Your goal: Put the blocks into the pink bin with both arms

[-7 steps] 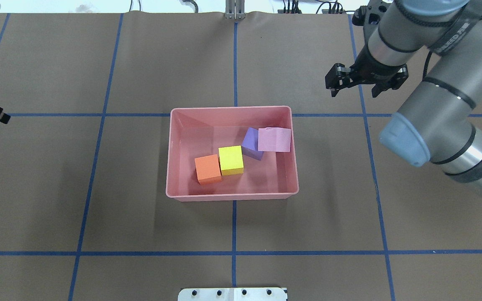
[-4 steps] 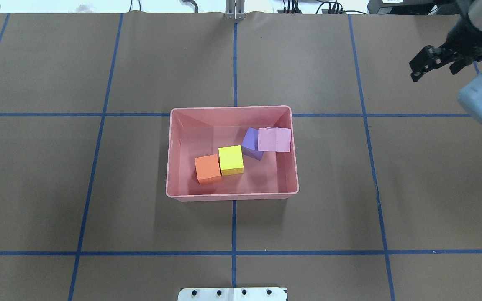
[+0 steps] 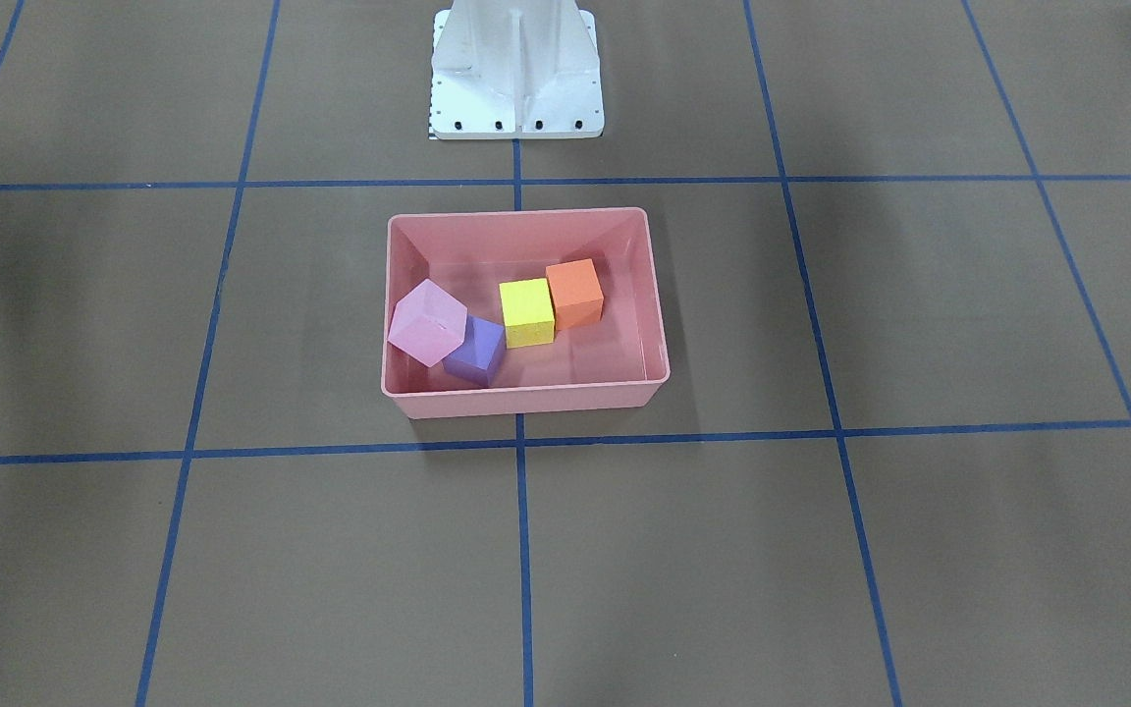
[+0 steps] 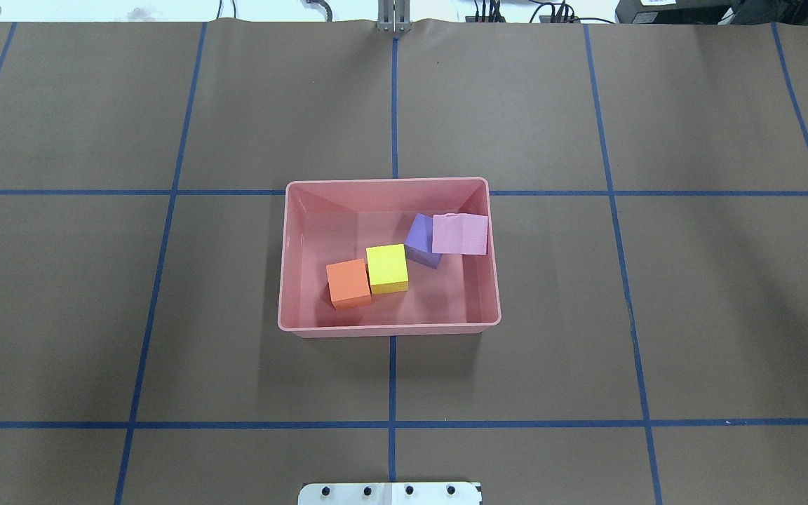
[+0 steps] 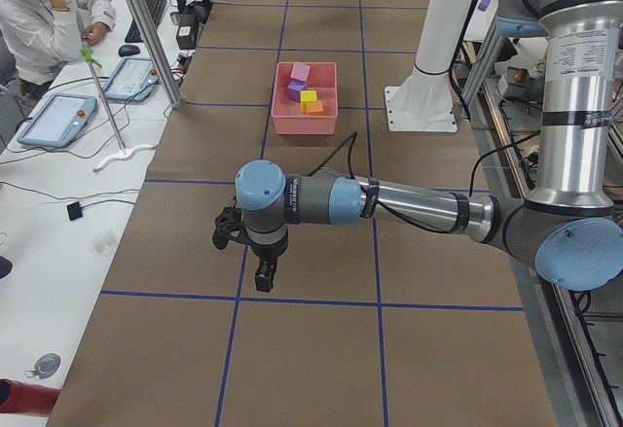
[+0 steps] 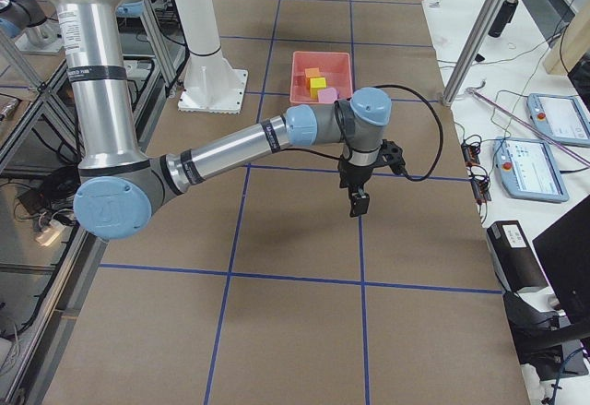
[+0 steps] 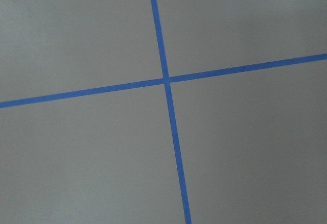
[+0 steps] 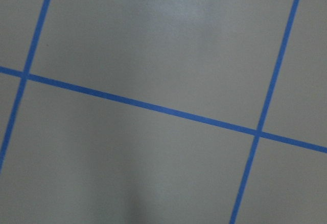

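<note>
The pink bin (image 4: 283, 259) stands at the table's middle and also shows in the front view (image 3: 516, 398). Inside lie the orange block (image 4: 348, 283), the yellow block (image 4: 386, 268) and the purple block (image 4: 419, 240). The light pink block (image 4: 460, 234) leans tilted on the purple one against the bin's right wall. My left gripper (image 5: 248, 262) hangs over bare table far from the bin, and so does my right gripper (image 6: 369, 184). Both are open. Both wrist views show only table and blue tape.
The white pedestal base (image 3: 516, 98) stands behind the bin, and its edge shows in the overhead view (image 4: 390, 493). Blue tape lines grid the brown table. An operator (image 5: 44, 18) sits at a side desk with tablets (image 5: 58, 116).
My right arm has swung away to the right and left the overhead view. The left arm's tip at the left edge has also gone. The blocks and bin have not moved.
</note>
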Controlling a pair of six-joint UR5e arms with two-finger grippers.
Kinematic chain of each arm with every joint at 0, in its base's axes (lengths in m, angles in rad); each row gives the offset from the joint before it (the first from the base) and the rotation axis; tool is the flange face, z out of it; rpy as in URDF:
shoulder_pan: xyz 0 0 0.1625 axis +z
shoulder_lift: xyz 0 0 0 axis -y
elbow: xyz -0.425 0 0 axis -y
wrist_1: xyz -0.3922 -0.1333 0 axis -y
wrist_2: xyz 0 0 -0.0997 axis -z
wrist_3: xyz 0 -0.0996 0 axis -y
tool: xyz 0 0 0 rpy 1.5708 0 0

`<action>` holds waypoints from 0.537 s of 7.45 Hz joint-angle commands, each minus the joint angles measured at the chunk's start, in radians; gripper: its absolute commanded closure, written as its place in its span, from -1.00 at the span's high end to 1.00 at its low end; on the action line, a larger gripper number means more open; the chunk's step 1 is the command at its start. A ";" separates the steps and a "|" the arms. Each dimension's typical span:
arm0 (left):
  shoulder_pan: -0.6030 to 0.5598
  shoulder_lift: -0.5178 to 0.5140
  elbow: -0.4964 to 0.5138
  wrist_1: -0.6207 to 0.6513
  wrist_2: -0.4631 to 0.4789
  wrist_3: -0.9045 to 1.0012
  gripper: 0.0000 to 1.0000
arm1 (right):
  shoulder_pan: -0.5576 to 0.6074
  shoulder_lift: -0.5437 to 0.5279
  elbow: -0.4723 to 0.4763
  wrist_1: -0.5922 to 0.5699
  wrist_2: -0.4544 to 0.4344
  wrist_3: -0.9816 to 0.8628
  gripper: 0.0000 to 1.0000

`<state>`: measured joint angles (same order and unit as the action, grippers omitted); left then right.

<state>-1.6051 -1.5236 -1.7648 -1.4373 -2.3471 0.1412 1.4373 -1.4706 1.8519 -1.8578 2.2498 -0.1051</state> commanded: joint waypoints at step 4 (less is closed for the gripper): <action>-0.003 0.063 0.016 -0.088 -0.008 -0.008 1.00 | 0.029 -0.063 -0.002 0.002 -0.003 -0.028 1.00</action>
<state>-1.6089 -1.4631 -1.7596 -1.5164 -2.3517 0.1407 1.4658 -1.5296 1.8500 -1.8562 2.2474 -0.1366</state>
